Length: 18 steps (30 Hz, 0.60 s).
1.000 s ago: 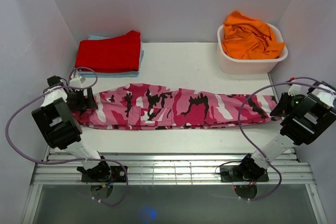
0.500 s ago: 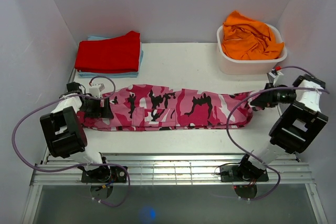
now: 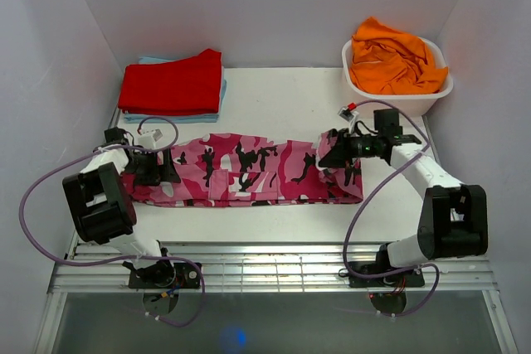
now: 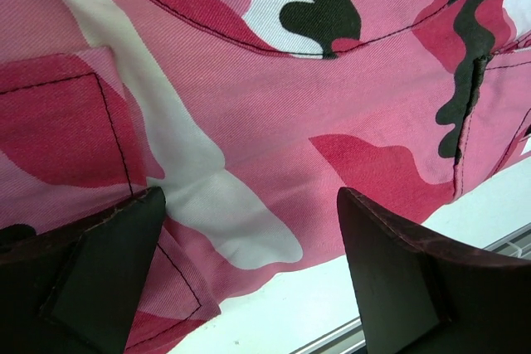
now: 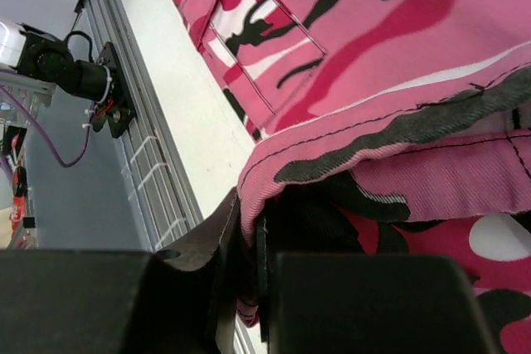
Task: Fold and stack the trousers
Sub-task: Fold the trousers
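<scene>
The pink camouflage trousers [image 3: 249, 170] lie lengthwise across the table, waist end at the left. My right gripper [image 3: 330, 152] is shut on the leg ends and holds them lifted and folded back over the legs; the pinched hem fills the right wrist view [image 5: 274, 176]. My left gripper [image 3: 156, 168] is open over the waist end, fingers [image 4: 99, 246] apart just above the trousers' near edge [image 4: 249, 163], holding nothing.
A folded red garment [image 3: 172, 82] lies on a light blue one at the back left. A white tub [image 3: 398, 93] with the orange garment [image 3: 392, 55] stands at the back right. White walls close both sides. A metal rail [image 3: 274, 267] runs along the near edge.
My right gripper has carried the leg ends leftward from the far right, folding the legs over themselves. My left gripper has moved slightly right over the waist end.
</scene>
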Motion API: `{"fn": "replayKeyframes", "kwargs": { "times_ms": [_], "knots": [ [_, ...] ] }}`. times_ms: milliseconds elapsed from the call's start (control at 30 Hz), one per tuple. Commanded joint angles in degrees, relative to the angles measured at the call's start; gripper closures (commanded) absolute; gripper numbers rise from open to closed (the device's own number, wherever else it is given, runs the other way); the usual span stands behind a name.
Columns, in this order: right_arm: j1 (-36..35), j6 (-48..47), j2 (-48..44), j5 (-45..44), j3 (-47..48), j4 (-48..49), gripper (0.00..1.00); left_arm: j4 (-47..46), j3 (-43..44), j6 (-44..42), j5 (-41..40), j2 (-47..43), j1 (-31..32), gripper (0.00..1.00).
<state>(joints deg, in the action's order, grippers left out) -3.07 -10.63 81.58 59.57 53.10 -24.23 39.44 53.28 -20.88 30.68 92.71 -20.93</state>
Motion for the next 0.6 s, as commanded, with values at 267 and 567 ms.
{"fn": "replayKeyframes", "kwargs": {
  "times_ms": [267, 567],
  "knots": [
    [-16.96, 23.99, 10.69, -9.56, -1.25, 34.95, 0.92, -1.03, -2.04, -0.65, -4.22, 4.41, -0.34, 0.02],
    [-23.11, 30.32, 14.30, -13.60, 0.86, 40.22, 0.92, -1.73, -3.09, -0.74, -4.22, 5.03, -0.34, 0.02]
  ]
}}
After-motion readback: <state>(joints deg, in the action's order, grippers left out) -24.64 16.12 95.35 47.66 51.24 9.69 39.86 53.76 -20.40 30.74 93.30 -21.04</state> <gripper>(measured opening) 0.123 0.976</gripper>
